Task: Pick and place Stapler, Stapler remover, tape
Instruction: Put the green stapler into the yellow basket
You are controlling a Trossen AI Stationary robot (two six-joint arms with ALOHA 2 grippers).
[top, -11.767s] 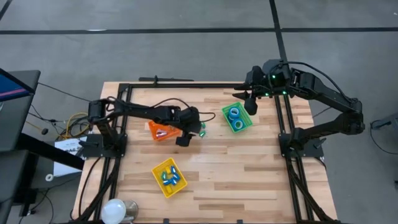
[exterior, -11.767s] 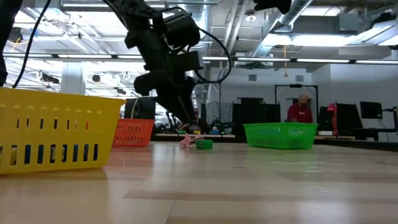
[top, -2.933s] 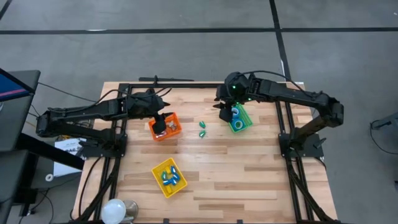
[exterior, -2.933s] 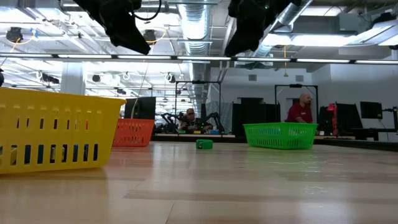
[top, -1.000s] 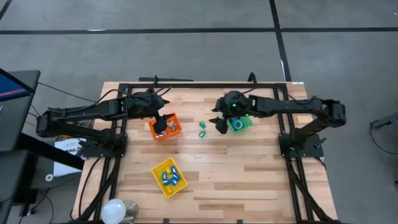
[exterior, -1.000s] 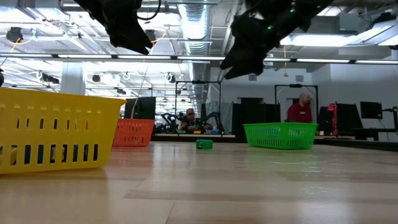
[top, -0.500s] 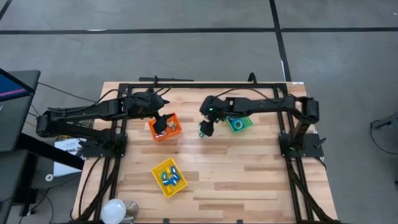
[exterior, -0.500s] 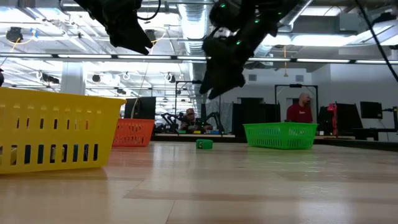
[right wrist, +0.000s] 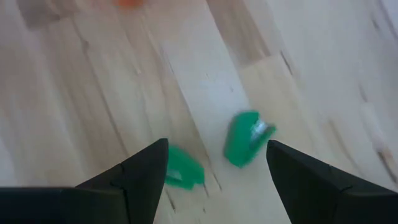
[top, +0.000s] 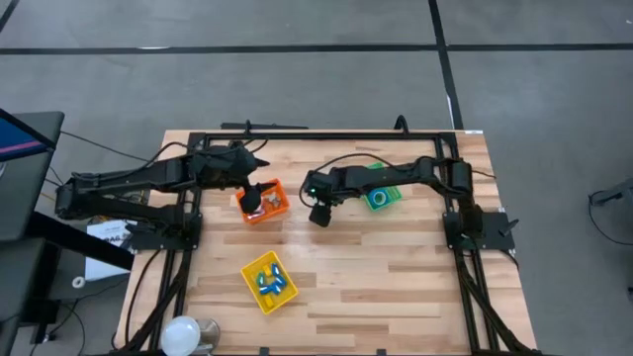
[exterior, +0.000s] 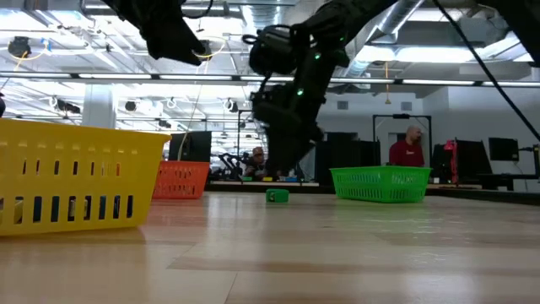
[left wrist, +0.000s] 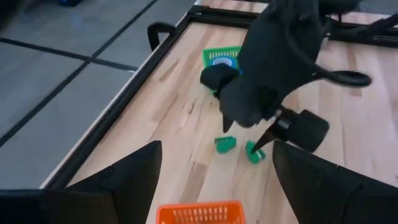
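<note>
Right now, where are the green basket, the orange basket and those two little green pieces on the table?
green basket (exterior: 381, 184): low view, front wall.
orange basket (top: 276, 210): high view, rim.
two little green pieces (right wrist: 244, 138): right wrist view, body of one piece.

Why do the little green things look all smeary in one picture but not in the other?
In the right wrist view the two green pieces and the wooden table are streaked and soft, as if the camera is moving; in the left wrist view the same pieces look clearer, under the right hand; in the low view the ceiling lights glare brightly and the arms are dark shapes.
</note>
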